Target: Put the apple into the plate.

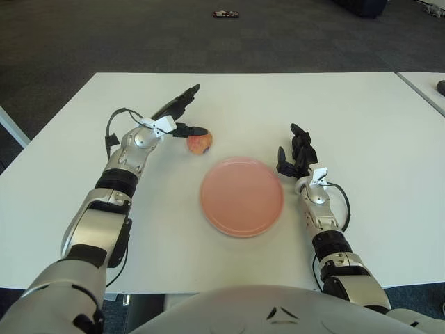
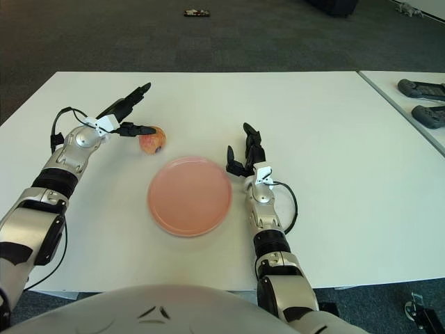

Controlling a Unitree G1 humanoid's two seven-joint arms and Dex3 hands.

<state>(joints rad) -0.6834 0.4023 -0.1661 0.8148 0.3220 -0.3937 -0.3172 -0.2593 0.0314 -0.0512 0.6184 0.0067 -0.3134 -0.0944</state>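
The left hand [image 1: 174, 117] is extended over the left half of the tabletop [image 1: 361, 118], fingers spread and grasping nothing; its thumb tip reaches across to the top of the apple [image 1: 199, 143], though contact cannot be confirmed. The apple sits on the tabletop just beyond the far-left rim of the plate [image 1: 242, 196], which lies near the front edge at centre. Assessment: the reach-and-grasp step is in hand, with no hold yet secured. The next move calls for the fingers to close around the apple before lifting it towards the plate. The right hand [image 1: 296, 154] shows just right of the plate, fingers loosely curled, holding nothing.
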